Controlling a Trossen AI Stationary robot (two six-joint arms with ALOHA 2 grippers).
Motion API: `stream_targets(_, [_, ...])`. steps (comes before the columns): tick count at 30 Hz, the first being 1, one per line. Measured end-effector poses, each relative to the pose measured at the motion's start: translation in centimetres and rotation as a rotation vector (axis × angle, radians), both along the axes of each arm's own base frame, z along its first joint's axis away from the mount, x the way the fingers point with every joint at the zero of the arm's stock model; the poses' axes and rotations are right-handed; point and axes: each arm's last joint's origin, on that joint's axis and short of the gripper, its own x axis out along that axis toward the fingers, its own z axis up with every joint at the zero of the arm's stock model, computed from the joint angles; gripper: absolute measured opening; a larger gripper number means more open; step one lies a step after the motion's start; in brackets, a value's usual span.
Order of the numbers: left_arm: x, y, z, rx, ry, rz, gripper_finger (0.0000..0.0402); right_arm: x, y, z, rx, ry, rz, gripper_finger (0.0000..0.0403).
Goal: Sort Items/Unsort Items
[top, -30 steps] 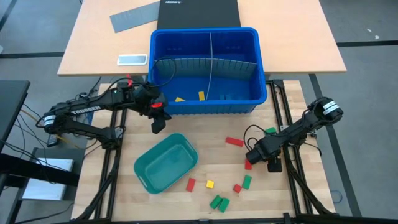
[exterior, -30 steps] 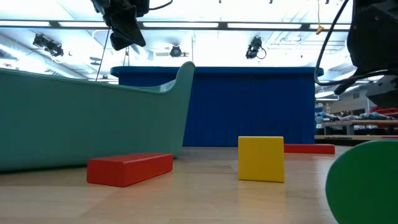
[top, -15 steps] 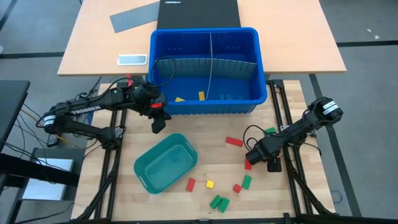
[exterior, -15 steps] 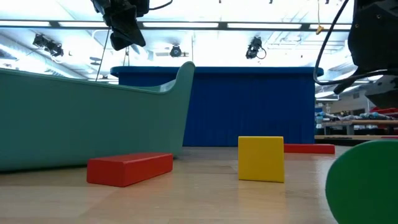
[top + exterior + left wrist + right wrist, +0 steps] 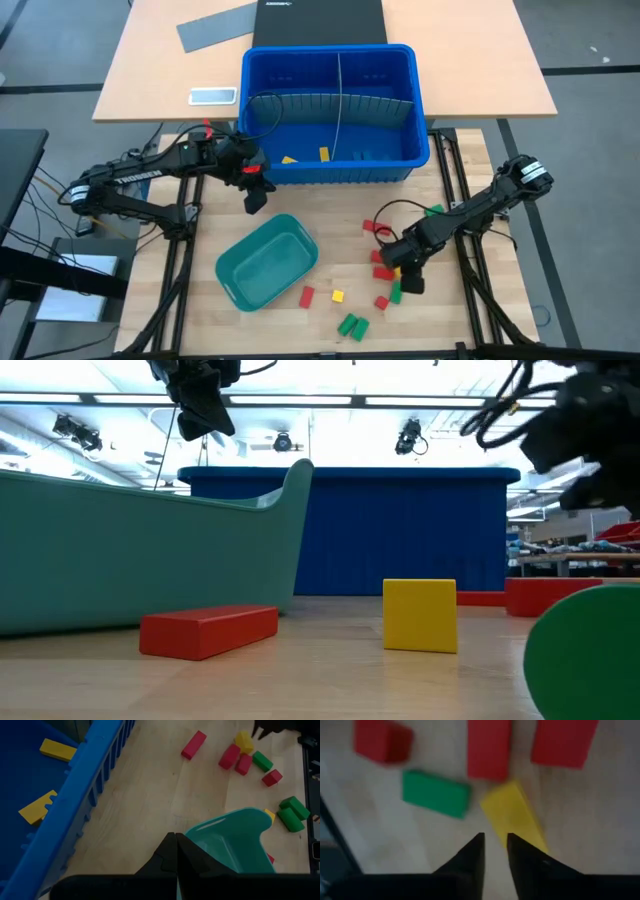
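Loose items lie scattered on the desk at five o'clock from the blue bin. Right gripper hovers over a yellow block, jaws narrowly parted, empty. Left gripper, jaws closed, empty, waits beside the bin's eight o'clock corner.

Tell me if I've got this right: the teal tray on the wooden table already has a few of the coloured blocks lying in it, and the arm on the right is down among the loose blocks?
Not quite. The high view shows the teal tray holds no blocks at all; the coloured blocks lie loose on the wooden table beside it. The rest stands: the right gripper is down among those loose blocks.
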Motion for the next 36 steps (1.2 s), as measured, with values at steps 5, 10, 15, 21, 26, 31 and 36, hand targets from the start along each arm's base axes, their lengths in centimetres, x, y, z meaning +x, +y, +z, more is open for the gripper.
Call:
stream_targets(5, [0.1,0.0,0.1,0.003,-0.008,-0.001,0.0,1.2,0.6,0.8,0.053,-0.089,-0.069,0.0021])
stream_targets(10, [0.1,0.0,0.1,0.014,-0.008,-0.019,0.0,1.7,0.7,2.1,0.013,-0.14,-0.02,0.0032])
stream_targets(15, [0.1,0.0,0.0,0.016,-0.008,-0.023,0.0,1.4,0.5,2.4,-0.05,-0.127,0.09,0.0107])
stream_targets(21, [0.0,0.0,0.0,0.014,-0.007,-0.023,0.0,0.9,0.1,1.3,-0.144,-0.114,0.184,0.0216])
stream_targets(26, [0.0,0.0,0.0,0.002,-0.007,-0.01,0.0,0.3,-0.2,0.4,-0.158,-0.085,0.198,0.028])
stream_targets(31, [0.0,0.0,0.0,0.0,-0.006,-0.008,0.0,-0.2,0.1,-0.7,-0.156,-0.095,0.258,0.0304])
stream_targets(36, [0.0,0.0,0.0,0.002,-0.005,0.001,0.0,-0.8,-0.1,-1.8,-0.17,-0.092,0.306,0.0295])
